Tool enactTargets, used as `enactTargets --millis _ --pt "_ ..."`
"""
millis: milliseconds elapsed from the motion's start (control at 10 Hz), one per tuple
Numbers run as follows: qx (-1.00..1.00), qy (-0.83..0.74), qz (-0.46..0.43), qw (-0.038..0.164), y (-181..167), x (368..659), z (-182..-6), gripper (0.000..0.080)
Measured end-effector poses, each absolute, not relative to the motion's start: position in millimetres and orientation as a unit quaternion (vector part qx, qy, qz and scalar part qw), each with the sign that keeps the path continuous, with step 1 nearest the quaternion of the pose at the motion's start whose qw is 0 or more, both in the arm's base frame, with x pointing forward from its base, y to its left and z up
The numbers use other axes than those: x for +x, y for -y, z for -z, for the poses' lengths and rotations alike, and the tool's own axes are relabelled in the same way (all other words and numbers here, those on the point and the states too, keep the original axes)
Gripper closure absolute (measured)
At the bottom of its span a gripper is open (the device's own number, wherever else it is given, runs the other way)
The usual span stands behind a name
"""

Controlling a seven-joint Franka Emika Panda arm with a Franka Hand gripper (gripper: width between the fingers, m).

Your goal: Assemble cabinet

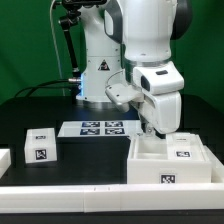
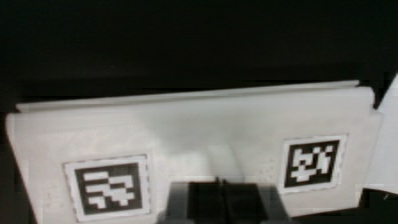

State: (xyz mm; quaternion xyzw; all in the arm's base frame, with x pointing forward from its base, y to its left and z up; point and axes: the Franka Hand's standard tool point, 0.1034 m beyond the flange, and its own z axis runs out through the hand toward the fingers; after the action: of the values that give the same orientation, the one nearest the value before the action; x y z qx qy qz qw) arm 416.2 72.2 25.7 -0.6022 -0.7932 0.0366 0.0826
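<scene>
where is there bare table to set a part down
Bare black table lies between the small drawer block and the cabinet, bordered behind by the marker board and in front by the border rail. It is crowded on the exterior view's right, where the gripper hangs over the cabinet.

1 arm point(image 1: 140, 40) carries 1 gripper point(image 1: 150, 127). 1 cabinet point(image 1: 145, 172) stands at 4 o'clock in the exterior view, and 2 tags point(image 1: 183, 153) show on it there. The wrist view also shows 2 tags, both on 1 white surface point(image 2: 196, 125). 1 loose drawer block point(image 1: 40, 146) sits at 8 o'clock and bears 2 tags. 1 more white piece point(image 1: 3, 160) is cut off by the frame edge at 9 o'clock. 1 marker board point(image 1: 66, 128) lies near the centre, with about 4 tags on it. 1 long white rail point(image 1: 60, 191) runs across at 6 o'clock.
</scene>
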Motion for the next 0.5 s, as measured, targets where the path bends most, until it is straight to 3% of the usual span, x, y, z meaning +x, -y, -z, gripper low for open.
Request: enactTargets --millis 300,500 --pt "-0.636 0.767 -0.039 0.068 -70.5 418.1 -41.0 0.0797" --pt "-0.637 0.767 -0.040 0.070 -71.1 417.2 -39.8 0.0797"
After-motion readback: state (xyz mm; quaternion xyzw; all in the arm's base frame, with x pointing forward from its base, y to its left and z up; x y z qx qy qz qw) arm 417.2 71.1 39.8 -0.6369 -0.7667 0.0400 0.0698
